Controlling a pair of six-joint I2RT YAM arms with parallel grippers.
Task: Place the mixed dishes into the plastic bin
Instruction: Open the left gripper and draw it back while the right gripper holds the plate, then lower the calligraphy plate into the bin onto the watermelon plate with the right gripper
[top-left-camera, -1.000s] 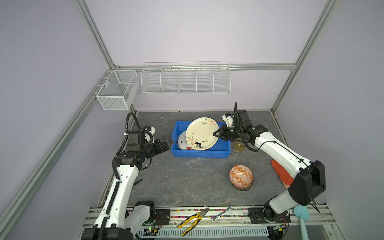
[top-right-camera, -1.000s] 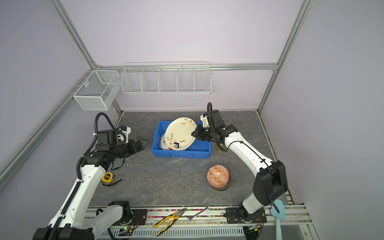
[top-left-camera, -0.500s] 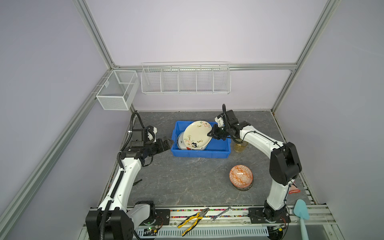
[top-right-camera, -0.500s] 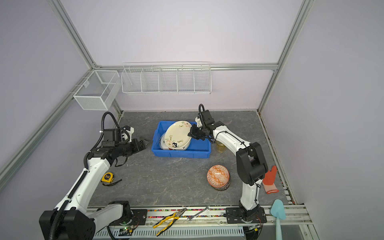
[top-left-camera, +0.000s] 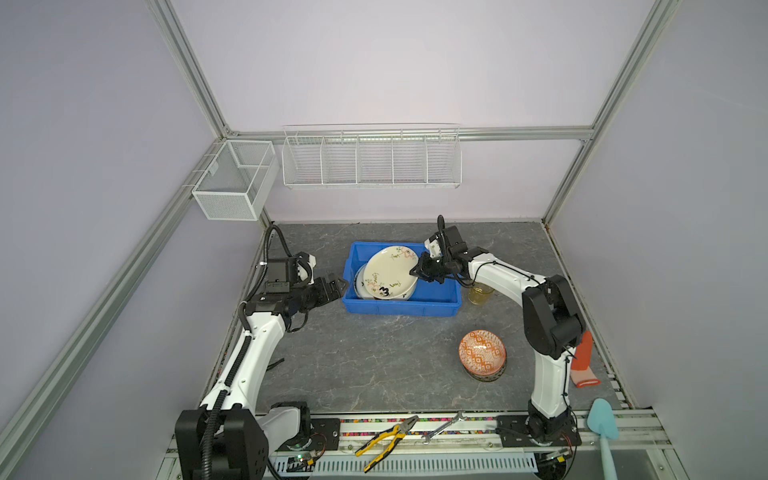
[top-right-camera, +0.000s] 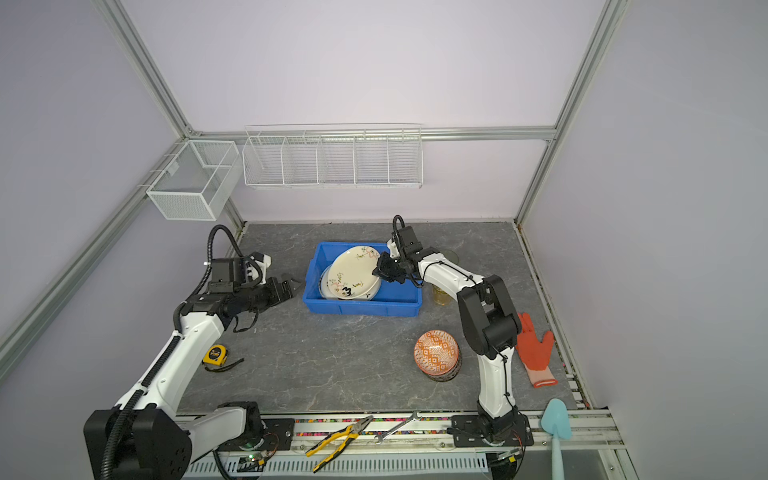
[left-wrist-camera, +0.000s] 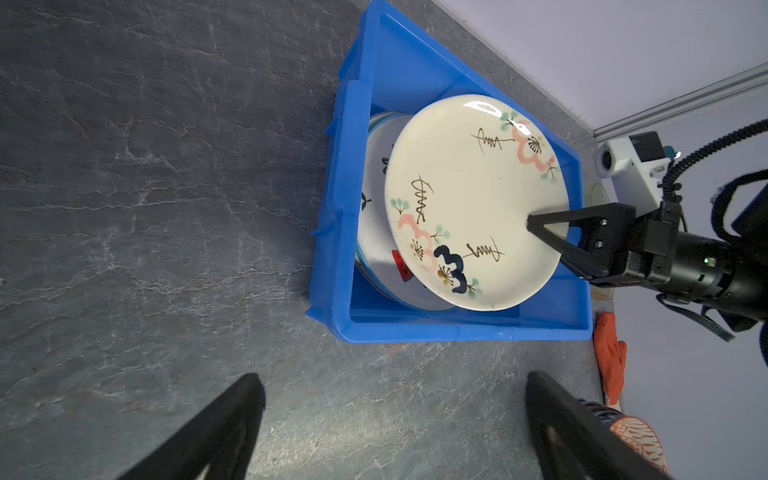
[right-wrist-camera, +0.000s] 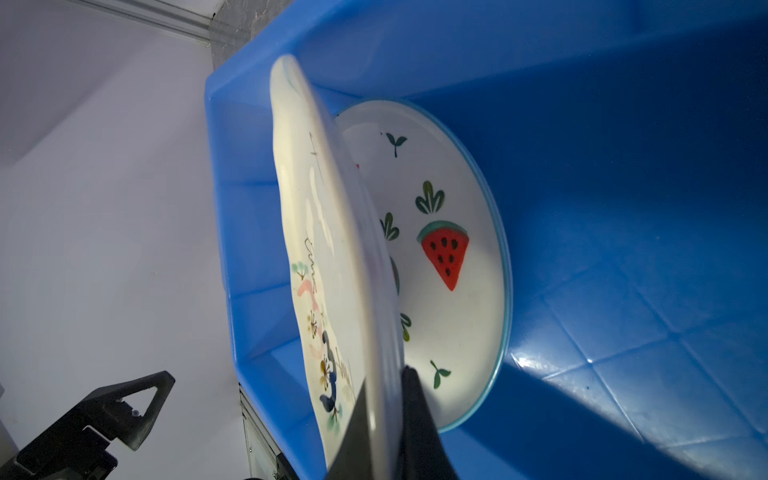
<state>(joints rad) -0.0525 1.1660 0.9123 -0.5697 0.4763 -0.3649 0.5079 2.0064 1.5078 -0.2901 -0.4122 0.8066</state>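
Observation:
My right gripper (top-left-camera: 417, 272) is shut on the rim of the cream floral plate (top-left-camera: 390, 272), which hangs tilted over the left half of the blue plastic bin (top-left-camera: 399, 309). In the right wrist view the fingers (right-wrist-camera: 415, 415) pinch the plate's edge (right-wrist-camera: 332, 232). Under it the watermelon plate (right-wrist-camera: 449, 249) lies on the bin floor (right-wrist-camera: 623, 208). An orange patterned bowl (top-left-camera: 482, 353) sits on a stack at the front right. An amber glass (top-left-camera: 481, 295) stands just right of the bin. My left gripper (top-left-camera: 338, 286) is open and empty, close to the bin's left wall (left-wrist-camera: 332, 208).
A yellow tape measure (top-right-camera: 214, 354) lies at the front left. An orange glove (top-right-camera: 536, 353) lies by the right arm's base. Pliers (top-right-camera: 336, 442), a wrench (top-right-camera: 397, 426) and a light blue spatula (top-right-camera: 555, 428) rest on the front rail. White wire baskets (top-left-camera: 370, 158) hang on the back wall.
The right gripper has brought the cream plate lower and to the left, deeper into the bin, and the right arm's elbow has folded. The left gripper has barely moved.

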